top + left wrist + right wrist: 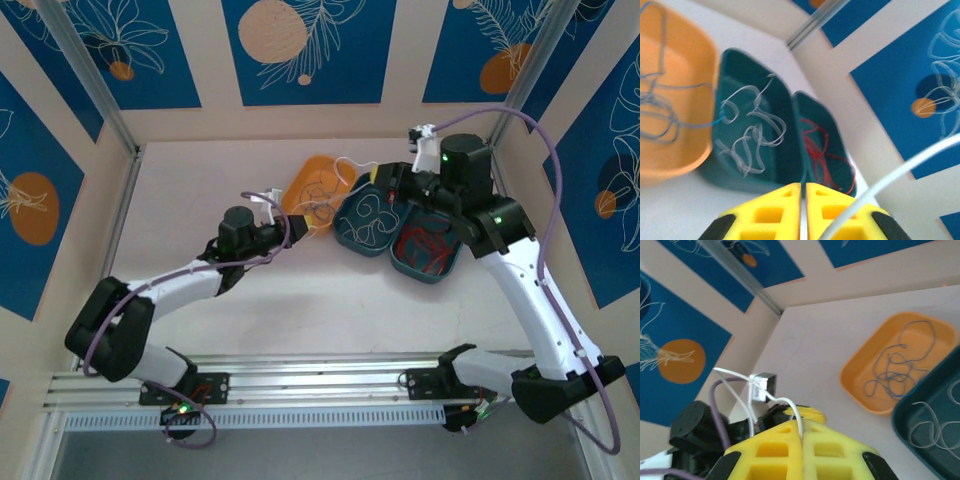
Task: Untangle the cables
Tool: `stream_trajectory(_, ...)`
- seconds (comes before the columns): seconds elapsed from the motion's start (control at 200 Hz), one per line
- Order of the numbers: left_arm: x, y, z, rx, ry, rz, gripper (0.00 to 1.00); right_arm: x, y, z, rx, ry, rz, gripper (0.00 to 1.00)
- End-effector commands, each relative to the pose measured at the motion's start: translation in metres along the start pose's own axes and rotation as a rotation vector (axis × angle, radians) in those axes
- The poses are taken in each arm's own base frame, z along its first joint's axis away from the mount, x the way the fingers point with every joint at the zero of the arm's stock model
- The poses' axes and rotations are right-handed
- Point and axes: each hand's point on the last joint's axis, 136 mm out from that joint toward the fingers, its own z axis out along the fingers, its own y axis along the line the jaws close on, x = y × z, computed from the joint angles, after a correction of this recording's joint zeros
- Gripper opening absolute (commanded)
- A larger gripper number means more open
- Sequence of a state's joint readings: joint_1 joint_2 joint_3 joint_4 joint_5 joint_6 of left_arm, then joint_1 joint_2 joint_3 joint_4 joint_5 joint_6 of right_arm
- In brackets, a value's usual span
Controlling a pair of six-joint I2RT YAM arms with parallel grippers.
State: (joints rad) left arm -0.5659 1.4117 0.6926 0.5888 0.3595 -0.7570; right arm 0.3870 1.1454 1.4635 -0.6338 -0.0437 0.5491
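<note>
Left claw was slightly open, fingers just apart, nothing between them. Right claw was shut; it held a whitish cable. Blue cable lay in orange tray. Another whitish cable lay in teal tray at its 3 o'clock, and red cable in second teal tray beyond.

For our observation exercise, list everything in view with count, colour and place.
orange tray: one, orange, left of the teal trays
middle tray: one, teal, beside the orange tray
right tray: one, teal, rightmost
blue cable: one, blue, mostly in orange tray
whitish cables: two, whitish, one in middle tray, one in right gripper
red cable: one, red, in right tray
table: one, off-white, under the trays
left gripper: one, yellow, slightly open, near orange tray
right gripper: one, yellow, shut, by teal trays
</note>
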Motion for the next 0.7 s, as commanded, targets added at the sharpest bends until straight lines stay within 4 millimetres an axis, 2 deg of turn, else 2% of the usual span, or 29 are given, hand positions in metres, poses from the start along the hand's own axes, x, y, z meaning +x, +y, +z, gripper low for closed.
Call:
stream_trajectory(0.0,0.007,0.018,-0.02,-0.162,0.048,0.105,0.09,-0.012,-0.04,-0.025,0.156,-0.091,0.073,0.0)
stream_trajectory(0.09,0.01,0.012,-0.026,-0.154,0.08,0.165,0.1,-0.012,-0.049,-0.027,0.191,-0.094,0.081,0.0)
stream_trajectory(0.145,0.011,0.003,-0.028,-0.118,0.101,0.202,0.14,-0.011,-0.053,-0.026,0.211,-0.088,0.076,0.0)
stream_trajectory(0.195,0.012,-0.004,-0.029,-0.088,0.113,0.223,0.24,-0.012,-0.055,-0.024,0.222,-0.082,0.07,0.0)
stream_trajectory(0.25,0.011,-0.015,-0.031,-0.046,0.114,0.243,0.41,-0.014,-0.056,-0.023,0.231,-0.078,0.057,0.0)
stream_trajectory(0.335,0.007,-0.033,-0.035,0.03,0.106,0.27,0.59,-0.02,-0.06,-0.02,0.255,-0.072,0.037,0.0)
stream_trajectory(0.41,0.004,-0.043,-0.039,0.066,0.095,0.292,0.68,-0.028,-0.062,-0.017,0.271,-0.065,0.023,0.0)
stream_trajectory(0.46,0.001,-0.041,-0.042,0.041,0.084,0.293,0.7,-0.034,-0.063,-0.015,0.276,-0.062,0.013,0.0)
stream_trajectory(0.695,-0.003,-0.022,-0.055,-0.1,0.059,0.297,0.96,-0.057,-0.073,0.001,0.323,-0.051,-0.027,0.0)
